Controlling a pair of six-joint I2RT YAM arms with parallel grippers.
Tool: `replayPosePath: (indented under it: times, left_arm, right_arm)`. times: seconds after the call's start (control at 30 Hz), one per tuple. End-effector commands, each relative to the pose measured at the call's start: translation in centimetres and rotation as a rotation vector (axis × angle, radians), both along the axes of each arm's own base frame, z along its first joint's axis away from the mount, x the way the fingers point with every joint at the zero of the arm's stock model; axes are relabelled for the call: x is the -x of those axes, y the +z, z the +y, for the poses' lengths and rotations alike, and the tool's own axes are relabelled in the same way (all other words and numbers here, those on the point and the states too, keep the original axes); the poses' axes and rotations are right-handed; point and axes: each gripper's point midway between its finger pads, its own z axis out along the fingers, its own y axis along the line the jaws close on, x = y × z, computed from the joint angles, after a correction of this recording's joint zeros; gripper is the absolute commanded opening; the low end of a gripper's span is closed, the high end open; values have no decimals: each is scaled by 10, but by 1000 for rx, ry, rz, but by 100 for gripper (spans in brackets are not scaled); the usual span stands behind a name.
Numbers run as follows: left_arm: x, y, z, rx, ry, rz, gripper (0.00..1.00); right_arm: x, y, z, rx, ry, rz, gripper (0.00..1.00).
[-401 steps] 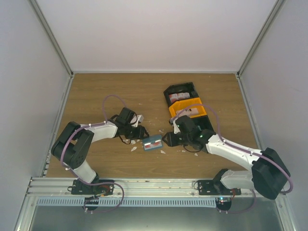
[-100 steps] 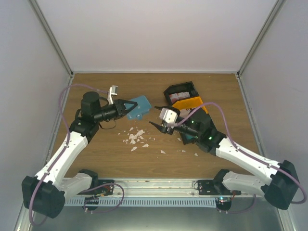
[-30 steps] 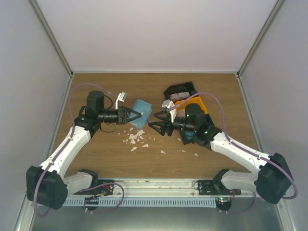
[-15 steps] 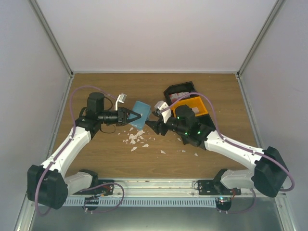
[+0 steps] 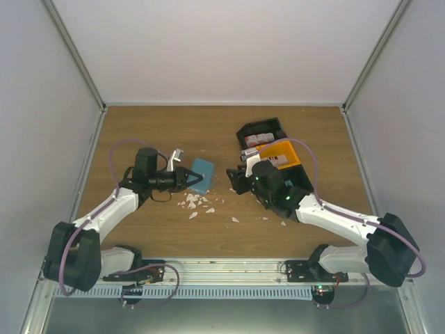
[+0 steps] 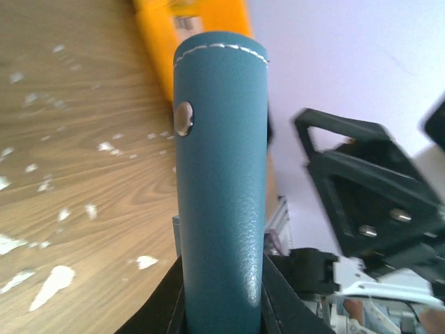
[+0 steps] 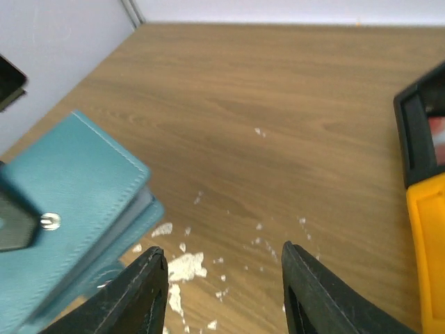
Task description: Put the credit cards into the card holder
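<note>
Above the middle of the bench [image 5: 174, 125], the left hand [image 5: 186, 179] is pressed together across the middle of the card holder [image 5: 203, 174] and holds it out toward the right hand [image 5: 233, 182], whose fingers [image 7: 142, 292] are spread with nothing between them. The main risk, as I judge it, is a knock: the holder is gripped only across its middle, so if the right hand pushes in off-line it could twist the holder in that narrow grip or drop it among the white scraps [image 5: 195, 202]. A second risk is that the holder's leaves gape slightly, so a card inside could slide out. The right hand carries no card, and the credit cards [image 5: 260, 141] are already in the card holder. The holder sits just left of the right hand, near but apart, and in the right wrist view it lies outside the left finger, not between the two.
</note>
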Motion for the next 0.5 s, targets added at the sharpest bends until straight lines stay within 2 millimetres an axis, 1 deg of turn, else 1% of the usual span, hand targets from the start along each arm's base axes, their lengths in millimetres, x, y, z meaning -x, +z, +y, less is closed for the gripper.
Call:
replayPosePath:
  times: [0.0,0.07,0.2,0.37,0.47]
  left_arm:
    - [-18,-38,-1,-37,81,-35,0]
    - [-17,-60,-4,-49,88,-12,0]
    - [-18,-87,-14,-61,94,15,0]
    - [-16,-102,-23,-60,119,2,0]
    - [-14,-113,-26,-81,143,8,0]
  right_arm:
    - [7,-19,3,-100,-28,115,48]
    - [9,-30,9,-110,-18,163,52]
    - [11,-55,21,-103,9,257,55]
    - [11,-87,24,-47,-14,363,56]
    - [11,-101,25,-9,-26,409,56]
